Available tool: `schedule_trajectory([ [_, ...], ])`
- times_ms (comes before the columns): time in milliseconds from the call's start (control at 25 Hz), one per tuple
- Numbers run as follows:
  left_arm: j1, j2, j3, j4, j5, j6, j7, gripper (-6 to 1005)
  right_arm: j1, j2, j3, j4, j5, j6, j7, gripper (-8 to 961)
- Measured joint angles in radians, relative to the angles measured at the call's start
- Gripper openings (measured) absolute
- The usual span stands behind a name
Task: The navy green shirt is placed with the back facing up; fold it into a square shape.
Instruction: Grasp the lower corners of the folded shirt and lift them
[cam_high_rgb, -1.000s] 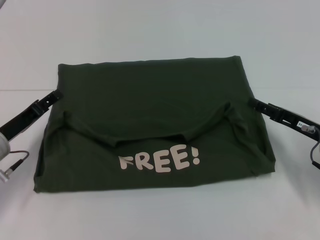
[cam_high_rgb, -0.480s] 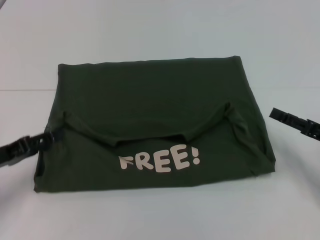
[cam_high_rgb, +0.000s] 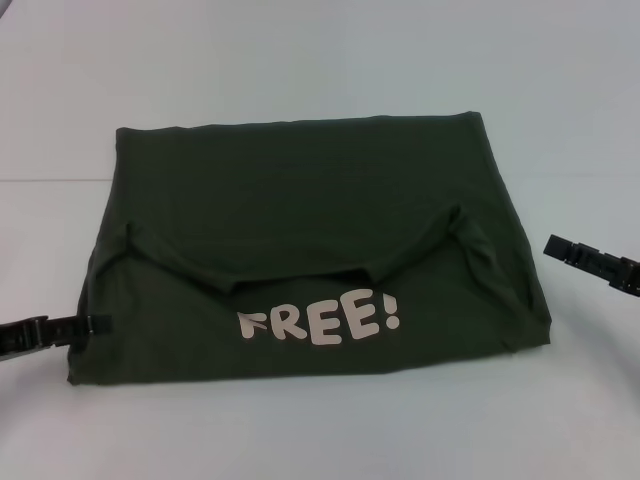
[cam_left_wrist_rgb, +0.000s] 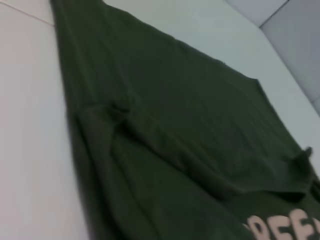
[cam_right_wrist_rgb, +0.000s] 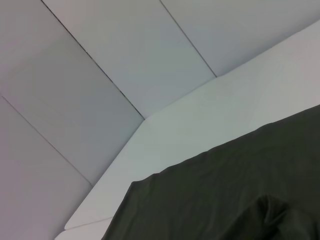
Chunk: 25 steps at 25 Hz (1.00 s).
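Note:
The navy green shirt (cam_high_rgb: 300, 220) lies on the white table (cam_high_rgb: 300, 60), folded into a wide rectangle. The far half is plain. The sleeves and collar are folded in, and the cream "FREE!" lettering (cam_high_rgb: 318, 322) faces up near the front. My left gripper (cam_high_rgb: 100, 323) is low at the shirt's front left edge, just above it. My right gripper (cam_high_rgb: 552, 246) is off the shirt's right edge, with a gap of table between. The shirt also shows in the left wrist view (cam_left_wrist_rgb: 190, 125) and in the right wrist view (cam_right_wrist_rgb: 225, 200).
The white table extends around the shirt on all sides. Grey wall panels (cam_right_wrist_rgb: 100, 65) stand behind the table's far edge.
My left gripper has moved from the shirt's left side down toward its front left corner. My right gripper has pulled away from the shirt's right edge. The shirt has not moved.

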Motion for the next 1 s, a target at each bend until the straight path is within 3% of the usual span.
schedule_trajectory([
  [560, 0.0, -0.014, 0.078, -0.058, 0.006, -0.163, 0.001, 792, 0.007, 0.006, -0.016, -0.001, 0.0, 0.003, -0.001, 898],
  [1000, -0.008, -0.023, 0.085, -0.076, 0.003, -0.168, 0.011, 793, 0.005, 0.007, -0.02, -0.001, 0.0, 0.002, -0.002, 898],
])
